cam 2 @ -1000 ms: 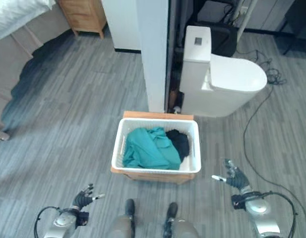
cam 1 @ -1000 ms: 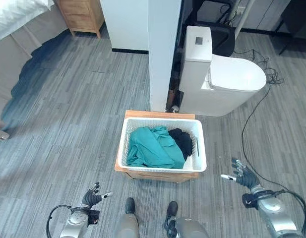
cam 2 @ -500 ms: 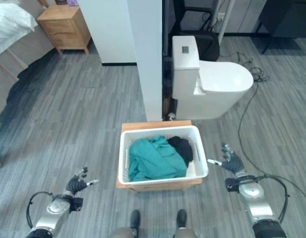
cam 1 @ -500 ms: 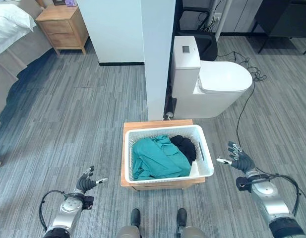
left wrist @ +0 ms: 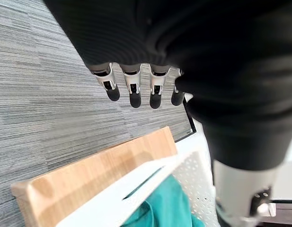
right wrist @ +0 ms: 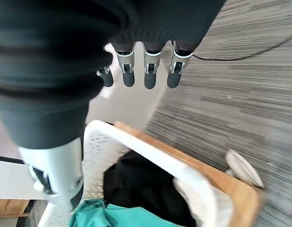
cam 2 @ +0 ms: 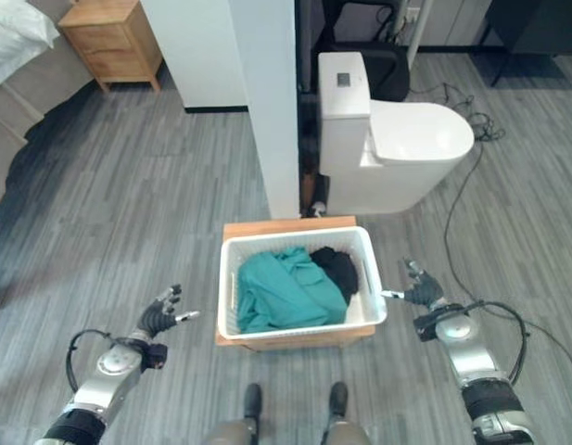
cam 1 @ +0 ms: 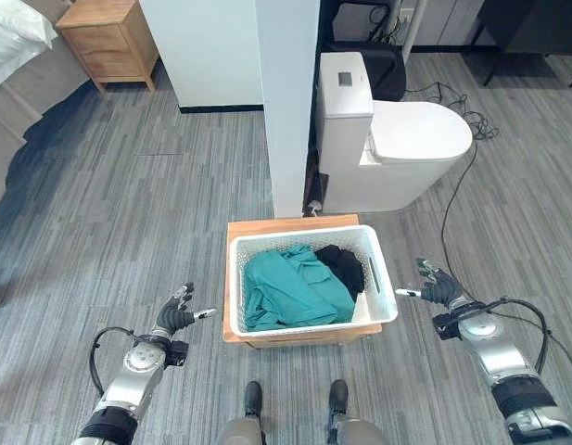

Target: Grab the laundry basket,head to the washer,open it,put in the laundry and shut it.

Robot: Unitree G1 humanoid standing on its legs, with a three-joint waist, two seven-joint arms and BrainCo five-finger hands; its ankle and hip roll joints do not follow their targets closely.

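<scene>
A white laundry basket (cam 1: 378, 278) stands on a low wooden stand (cam 1: 267, 227) on the floor straight ahead. In it lie a teal garment (cam 1: 295, 292) and a black garment (cam 1: 344, 265). My left hand (cam 1: 177, 315) hovers open a short way off the basket's left side, fingers straight. My right hand (cam 1: 435, 287) is open just off the basket's right rim (right wrist: 150, 153), its thumb reaching toward the rim without touching. Both wrist views show the straight fingers (left wrist: 132, 92) above the floor with the basket's edge (left wrist: 150, 172) close by.
A white toilet (cam 1: 397, 139) stands beyond the basket, beside a white pillar (cam 1: 286, 102). A wooden nightstand (cam 1: 105, 37) and a bed (cam 1: 12, 42) are at the far left. A black cable (cam 1: 462, 176) trails over the grey plank floor on the right.
The camera has shifted. Both hands have closed in on the basket: the left rose toward its left side, the right came up beside its right rim.
</scene>
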